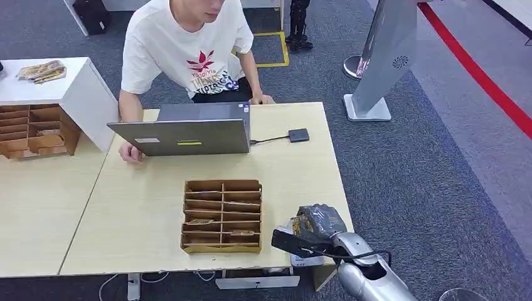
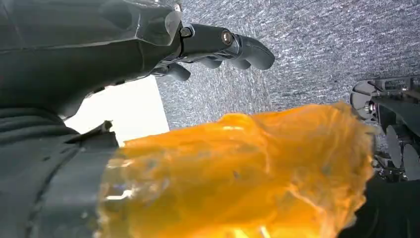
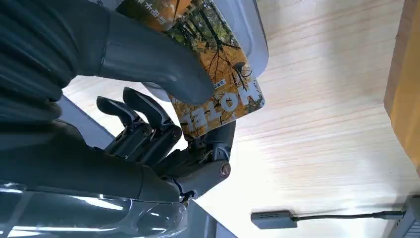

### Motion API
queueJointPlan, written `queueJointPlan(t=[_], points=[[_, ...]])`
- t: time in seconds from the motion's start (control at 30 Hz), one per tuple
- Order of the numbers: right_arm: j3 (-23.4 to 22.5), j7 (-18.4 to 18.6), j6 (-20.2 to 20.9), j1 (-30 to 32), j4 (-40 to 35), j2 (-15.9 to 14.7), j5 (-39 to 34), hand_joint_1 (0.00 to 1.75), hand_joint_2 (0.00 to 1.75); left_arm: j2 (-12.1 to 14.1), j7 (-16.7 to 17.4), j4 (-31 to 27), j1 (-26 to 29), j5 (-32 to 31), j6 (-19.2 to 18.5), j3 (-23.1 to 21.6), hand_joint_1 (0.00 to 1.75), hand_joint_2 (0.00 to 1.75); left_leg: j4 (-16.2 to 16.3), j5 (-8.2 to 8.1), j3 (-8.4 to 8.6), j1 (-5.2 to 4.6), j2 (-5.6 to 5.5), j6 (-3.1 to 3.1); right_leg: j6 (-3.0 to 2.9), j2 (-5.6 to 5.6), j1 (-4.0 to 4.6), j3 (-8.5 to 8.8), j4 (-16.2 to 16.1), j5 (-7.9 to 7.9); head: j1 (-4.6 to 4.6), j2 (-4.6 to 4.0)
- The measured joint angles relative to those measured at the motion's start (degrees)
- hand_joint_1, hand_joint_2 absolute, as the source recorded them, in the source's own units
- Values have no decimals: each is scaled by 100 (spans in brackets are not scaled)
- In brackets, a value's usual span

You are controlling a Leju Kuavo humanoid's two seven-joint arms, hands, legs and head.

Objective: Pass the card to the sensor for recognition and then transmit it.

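Observation:
A card printed with autumn trees and the word HOTEL is pinched between the thumb and the dark fingers of my right hand. The hand hovers at the table's near right corner, over a white rounded holder, whose edge also appears under the hand. The card pokes out to the hand's left. A small black sensor box lies on the far side of the table, wired to the laptop, and appears again as the sensor box. My left hand hangs over the carpet with fingers loosely extended, holding nothing.
A cardboard slotted sorter sits mid-table, left of my right hand. A person sits behind an open laptop, hands by it. A second sorter and a white cabinet stand at left. A blurred orange mass lies close to the left wrist camera.

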Motion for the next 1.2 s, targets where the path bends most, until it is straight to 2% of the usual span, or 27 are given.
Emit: queueJointPlan(t=[1.2], points=[[9,0,9,-10,4,0,0,175,175,17,0,0,0,-2,0,0,0,0,0,0,0,0,0,0,0,0,0,0,0,0,0,0]])
